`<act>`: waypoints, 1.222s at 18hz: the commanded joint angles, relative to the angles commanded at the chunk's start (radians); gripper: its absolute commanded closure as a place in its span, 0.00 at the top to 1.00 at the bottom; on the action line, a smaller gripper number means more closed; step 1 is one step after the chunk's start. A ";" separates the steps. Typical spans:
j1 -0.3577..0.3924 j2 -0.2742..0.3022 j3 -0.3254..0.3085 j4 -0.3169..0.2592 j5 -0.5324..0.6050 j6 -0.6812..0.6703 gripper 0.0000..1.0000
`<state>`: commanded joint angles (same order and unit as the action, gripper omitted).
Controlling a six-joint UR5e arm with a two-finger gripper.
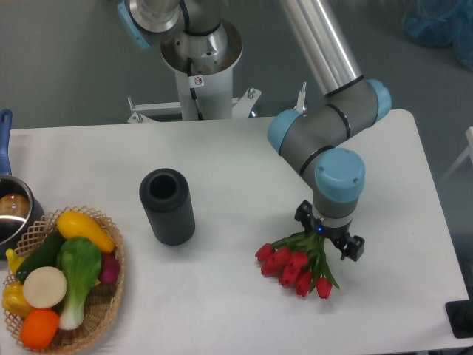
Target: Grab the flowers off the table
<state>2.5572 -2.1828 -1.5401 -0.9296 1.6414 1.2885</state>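
Right, we're at the grasp step by our read. The gripper point(329, 238) sits straight over the stem end of the flowers point(295, 268), wrist pointing down, fingers point(353, 248) straddling the stems where they bunch tight, probably because that's the narrowest, firmest place to pinch. The wrist housing hides the jaw gap, so we can't tell whether it's closed on the stems or merely around them. We also can't tell whether the bunch is off the table point(236, 310) yet. The red buds fan toward the front edge, right of centre.

Containers: a dark ribbed vase point(167, 206) stands upright left of centre, mouth open, nothing visible inside. A wicker basket point(111, 296) at the front-left corner holds assorted vegetables. A pot point(13, 214) at the left edge is mostly cropped.
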 joint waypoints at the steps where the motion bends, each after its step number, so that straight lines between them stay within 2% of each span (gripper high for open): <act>1: 0.000 -0.006 0.002 0.000 -0.003 -0.002 1.00; 3: 0.000 -0.011 0.002 0.000 -0.009 -0.015 0.96; 6: -0.002 -0.015 0.002 -0.002 -0.011 -0.043 0.74; 7: -0.002 -0.014 0.002 -0.003 -0.012 -0.043 0.61; 8: -0.002 -0.012 0.000 -0.003 -0.012 -0.041 0.43; 10: 0.000 -0.002 -0.002 -0.011 -0.011 -0.041 0.00; 14: 0.001 0.023 -0.003 -0.011 -0.012 -0.060 0.00; 21: 0.008 0.121 -0.003 -0.021 0.000 -0.094 0.00; 22: 0.027 0.144 -0.003 -0.034 -0.008 -0.094 0.00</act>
<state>2.5846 -2.0389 -1.5432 -0.9632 1.6338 1.1950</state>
